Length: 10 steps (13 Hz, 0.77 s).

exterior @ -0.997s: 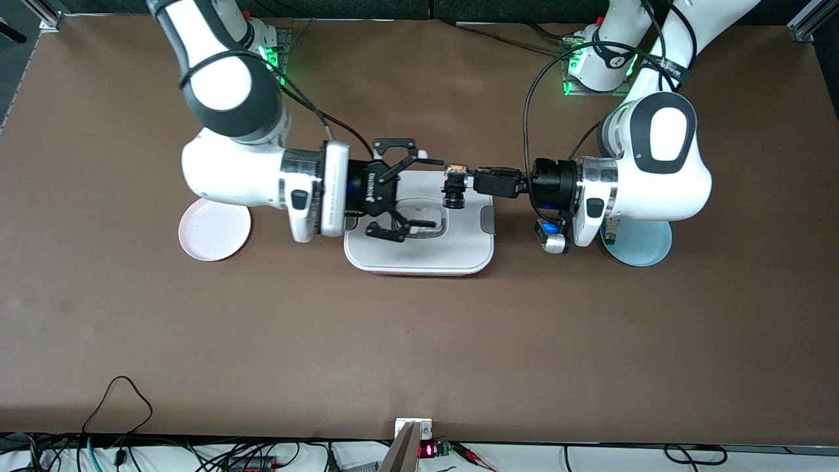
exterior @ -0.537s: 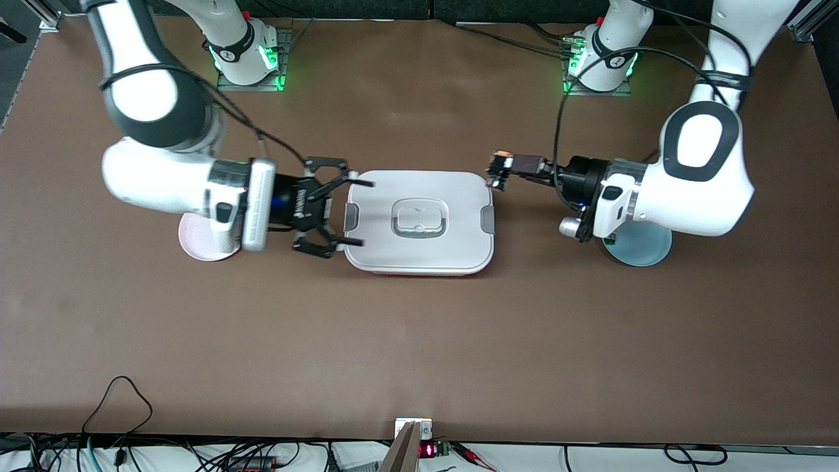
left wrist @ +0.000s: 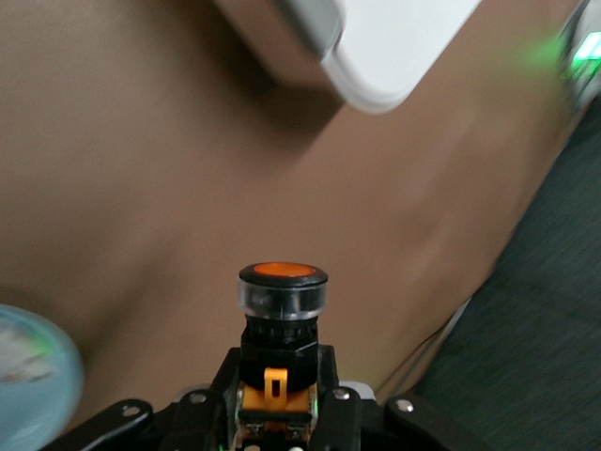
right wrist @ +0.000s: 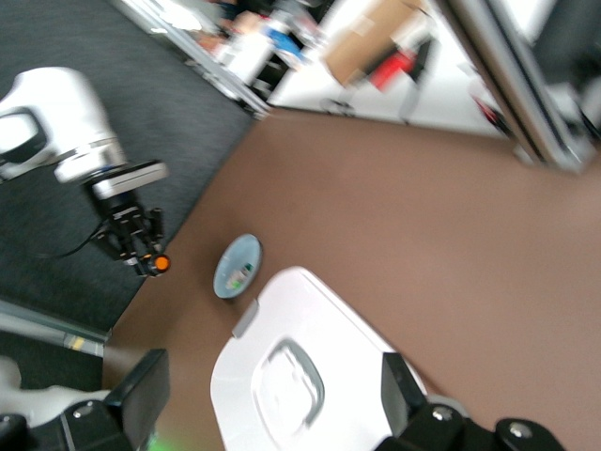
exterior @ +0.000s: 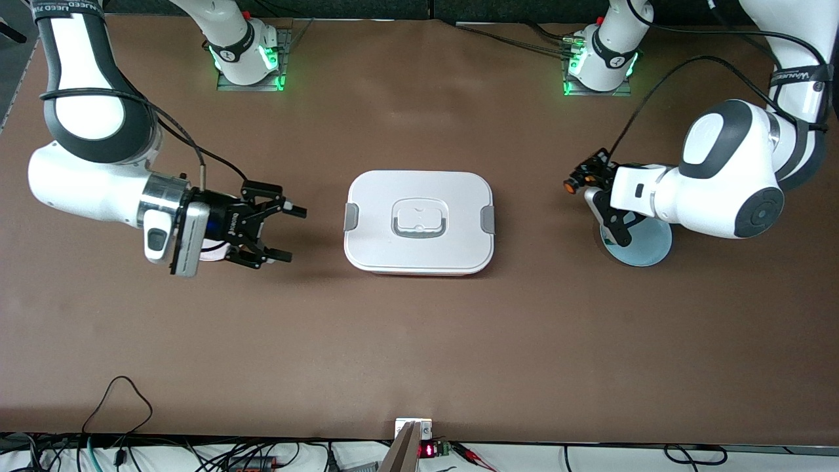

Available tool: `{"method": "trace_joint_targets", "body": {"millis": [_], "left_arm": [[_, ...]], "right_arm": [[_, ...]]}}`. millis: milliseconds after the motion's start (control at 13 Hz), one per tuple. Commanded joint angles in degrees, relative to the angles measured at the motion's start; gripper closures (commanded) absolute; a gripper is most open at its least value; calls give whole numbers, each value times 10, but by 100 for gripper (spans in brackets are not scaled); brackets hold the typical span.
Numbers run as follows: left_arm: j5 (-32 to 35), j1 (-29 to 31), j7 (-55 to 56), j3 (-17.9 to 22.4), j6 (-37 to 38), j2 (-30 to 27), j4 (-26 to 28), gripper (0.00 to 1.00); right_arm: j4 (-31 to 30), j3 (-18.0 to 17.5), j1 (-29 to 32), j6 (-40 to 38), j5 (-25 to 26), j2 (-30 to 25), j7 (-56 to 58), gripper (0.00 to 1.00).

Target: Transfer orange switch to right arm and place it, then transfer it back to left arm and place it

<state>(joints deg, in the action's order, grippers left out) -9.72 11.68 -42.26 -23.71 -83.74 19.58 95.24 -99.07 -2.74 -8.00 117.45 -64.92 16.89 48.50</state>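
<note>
Orange switch (exterior: 571,185) and right arm now apart

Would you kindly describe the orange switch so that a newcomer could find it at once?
Start at the white box mid-table and look toward the left arm's end, where a pale blue plate lies. Above it, the left gripper is shut on the orange switch: a tiny black part with a round orange face.
</note>
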Motion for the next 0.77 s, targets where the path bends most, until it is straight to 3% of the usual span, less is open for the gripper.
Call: {"method": "trace_joint_targets", "body": {"millis": [0, 230, 383, 537, 690], "left_arm": [[100, 1, -130, -4, 5, -11, 6, 100], [166, 39, -250, -4, -61, -15, 64, 100], [180, 89, -370, -3, -173, -13, 120, 100], [187, 128, -450, -2, -274, -7, 171, 100], [218, 147, -453, -2, -322, -6, 196, 100]], "right_arm": [[-10, -4, 8, -1, 136, -33, -180, 0], [-5, -6, 4, -44, 285, -51, -433, 0], [14, -6, 4, -94, 374, -56, -543, 0], [26, -6, 4, -161, 481, -71, -568, 0], [67, -9, 4, -242, 593, -76, -567, 0]]}}
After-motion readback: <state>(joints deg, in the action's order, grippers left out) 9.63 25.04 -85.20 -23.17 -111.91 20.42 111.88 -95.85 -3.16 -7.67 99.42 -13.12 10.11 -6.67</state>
